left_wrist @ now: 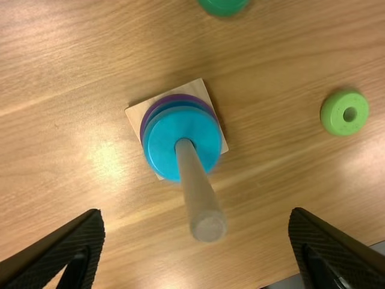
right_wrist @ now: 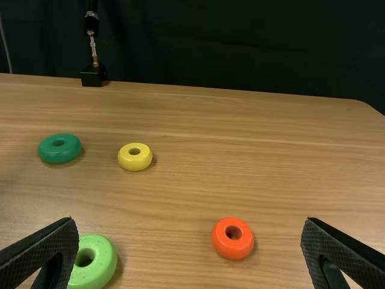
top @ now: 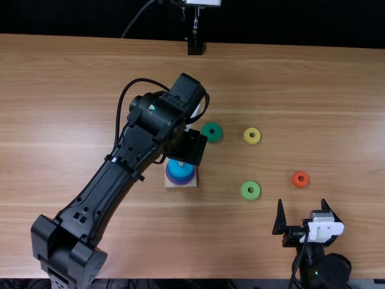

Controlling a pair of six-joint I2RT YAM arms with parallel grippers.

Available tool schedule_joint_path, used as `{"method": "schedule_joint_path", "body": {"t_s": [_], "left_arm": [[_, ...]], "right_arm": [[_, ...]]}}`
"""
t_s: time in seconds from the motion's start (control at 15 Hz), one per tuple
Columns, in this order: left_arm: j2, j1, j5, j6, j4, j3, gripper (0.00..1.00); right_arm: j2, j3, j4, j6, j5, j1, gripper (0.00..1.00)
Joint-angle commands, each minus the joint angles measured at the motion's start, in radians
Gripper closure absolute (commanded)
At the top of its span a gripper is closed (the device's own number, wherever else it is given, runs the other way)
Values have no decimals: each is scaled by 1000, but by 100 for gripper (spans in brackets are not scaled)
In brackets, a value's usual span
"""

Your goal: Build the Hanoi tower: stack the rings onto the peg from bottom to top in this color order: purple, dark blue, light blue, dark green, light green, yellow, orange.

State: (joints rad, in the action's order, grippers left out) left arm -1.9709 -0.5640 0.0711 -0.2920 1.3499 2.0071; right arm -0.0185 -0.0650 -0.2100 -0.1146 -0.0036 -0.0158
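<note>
Big left arm [top: 108,180] covers most of the peg [left_wrist: 198,192] in the top view. Left pincer [top: 186,147] and right pincer [top: 302,201] are both wide apart. Light blue ring [left_wrist: 159,144] sits on dark blue ring [left_wrist: 178,104] and purple ring [left_wrist: 176,97]; just their edges peek out. From the peg, dark green ring [top: 212,138] is at 1 o'clock, yellow ring [top: 247,139] 2, light green ring [top: 245,194] and orange ring [top: 301,184] about 3.

Purple ring [left_wrist: 180,97], dark blue ring [left_wrist: 179,103], light blue ring [left_wrist: 162,135], dark green ring [right_wrist: 60,156], light green ring [right_wrist: 99,274], yellow ring [right_wrist: 135,163], red-orange ring [right_wrist: 233,249]: solid colors. Peg [left_wrist: 199,195] pale beige. Table [top: 313,90] light brown, streaky grain.
</note>
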Motion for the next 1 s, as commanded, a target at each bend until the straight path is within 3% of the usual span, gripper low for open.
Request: {"method": "schedule_joint_path", "body": {"t_s": [0.0,0.4,0.67,0.93], "left_arm": [[-8,-10,2,-6,3,-13,0],[43,19,1,-6,-28,-18,0],[191,121,-16,-4,-253,-166,0],[426,288,-9,3,-479,-442,0]], "right_arm": [[19,50,-65,-3,9,-4,0],[19,50,-65,-3,9,-4,0],[19,50,-65,-3,9,-4,0],[19,50,-65,-3,9,-4,0]]}}
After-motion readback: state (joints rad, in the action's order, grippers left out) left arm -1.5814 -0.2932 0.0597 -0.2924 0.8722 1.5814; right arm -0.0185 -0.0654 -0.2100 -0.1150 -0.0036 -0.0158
